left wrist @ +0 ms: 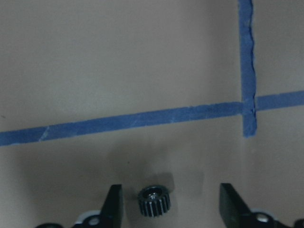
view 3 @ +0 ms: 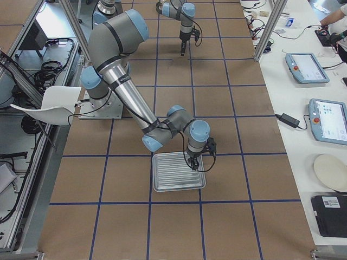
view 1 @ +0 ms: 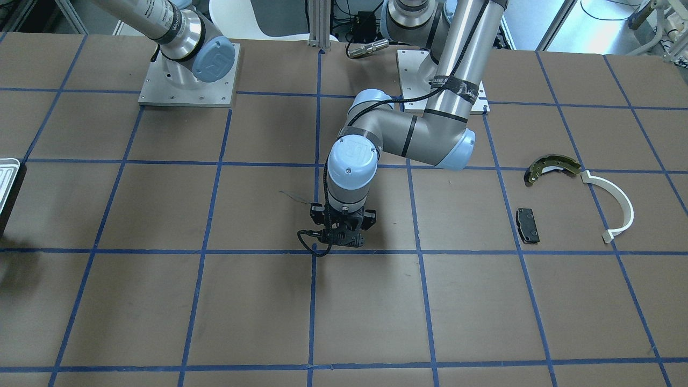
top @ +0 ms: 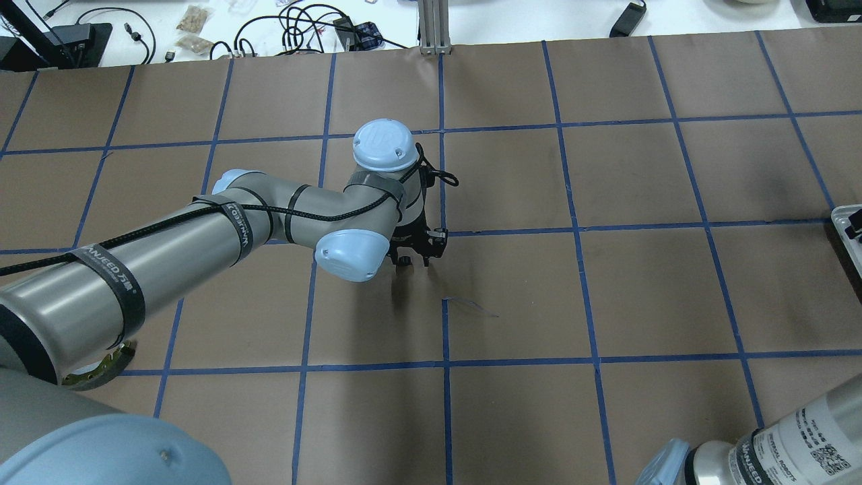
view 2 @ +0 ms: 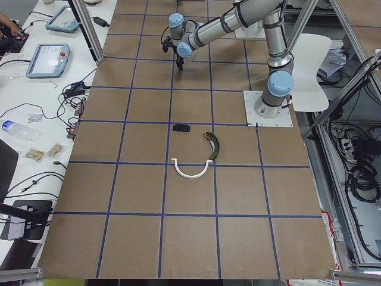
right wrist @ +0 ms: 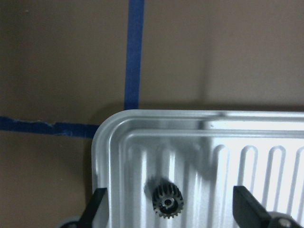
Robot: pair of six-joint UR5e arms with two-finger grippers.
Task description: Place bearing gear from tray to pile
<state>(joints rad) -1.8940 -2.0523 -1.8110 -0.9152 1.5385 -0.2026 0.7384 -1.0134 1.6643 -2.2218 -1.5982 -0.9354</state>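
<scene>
From the front, saw the left gripper (view 1: 345, 242) pointing straight down over the middle of the brown-papered table (view 1: 484, 312), close to a crossing of blue tape (view 1: 215, 251); could not read its jaws there. Found the pile (view 1: 540, 171) well off toward that arm's own side: brass-and-black brake shoe (view 1: 559, 164), white plastic arc (view 1: 618, 201) just beside it, small black brake pad (view 1: 528, 226) near both. Caught only a corner of the tray (view 1: 8, 177) at the opposite table edge. From overhead, found that gripper tucked under its bent wrist, a bit of tray rim at the far right edge and a sliver of the brake shoe under the left forearm. From the table's left end, saw the three pile parts lying near, the left gripper well beyond them. From the right end, saw the right gripper (view 3: 193, 166) hanging low over a corner of the tray. Through the left wrist camera, made out both fingers (left wrist: 114, 206) spread wide and empty, with a loose gear (left wrist: 154, 201) standing on the paper between them, nearer one finger. Through the right wrist camera, found those fingers (right wrist: 97, 209) likewise wide apart and empty, the bearing gear (right wrist: 167, 202) resting on the tray's ribbed floor by its rounded corner, between the fingers and clear of both.
</scene>
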